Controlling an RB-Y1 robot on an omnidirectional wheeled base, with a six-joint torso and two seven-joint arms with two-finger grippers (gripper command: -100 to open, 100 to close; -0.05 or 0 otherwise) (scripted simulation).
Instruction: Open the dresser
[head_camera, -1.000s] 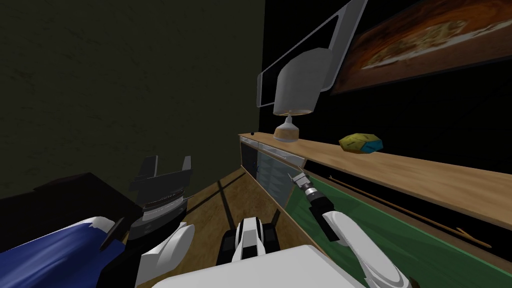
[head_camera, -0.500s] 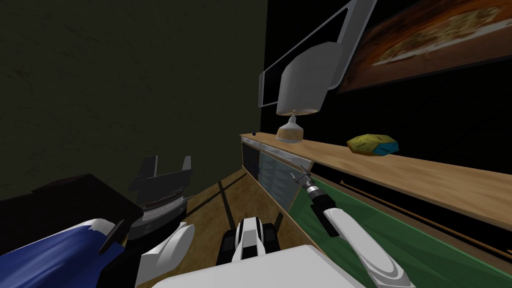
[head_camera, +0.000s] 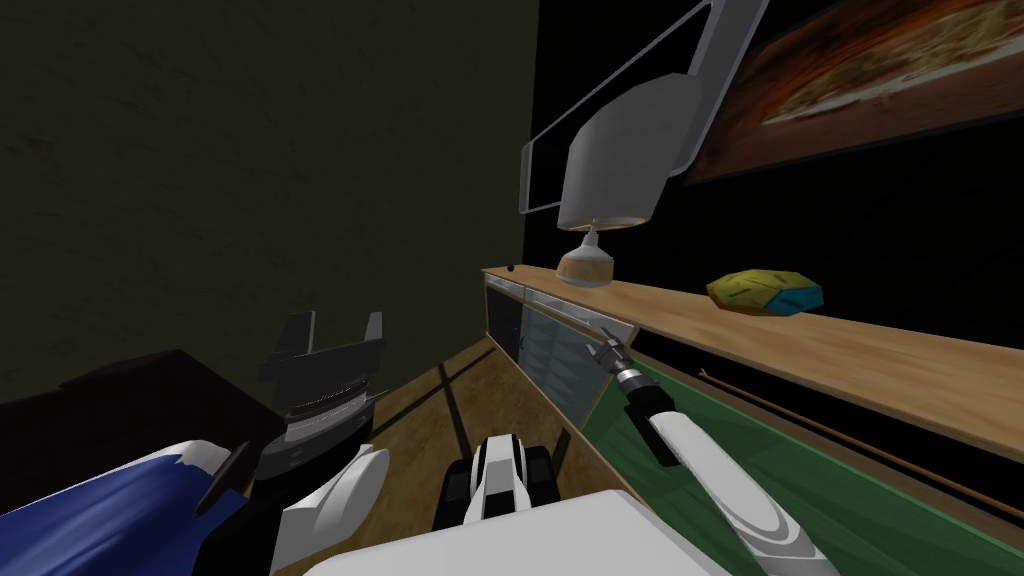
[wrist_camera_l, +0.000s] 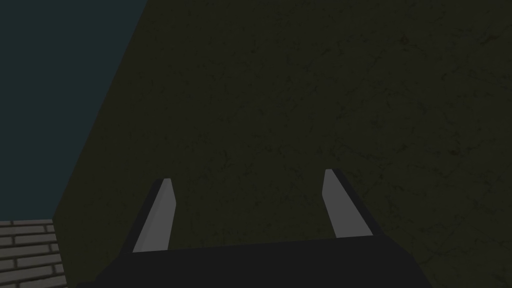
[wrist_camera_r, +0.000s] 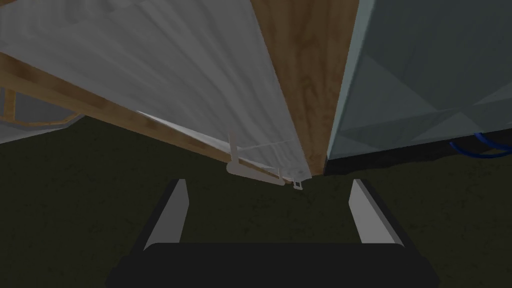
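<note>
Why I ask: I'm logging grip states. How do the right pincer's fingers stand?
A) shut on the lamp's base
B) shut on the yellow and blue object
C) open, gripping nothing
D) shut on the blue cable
C: in the right wrist view the right pincer has its fingers well apart, and the small light grey handle lies just ahead of the tips, ungripped.

White right forearm (head_camera: 708, 478) with grey rings, dark wrist (head_camera: 640, 396), left tool (head_camera: 338, 322) dark (thin pale grey fingers (wrist_camera_l: 159, 215))
</note>
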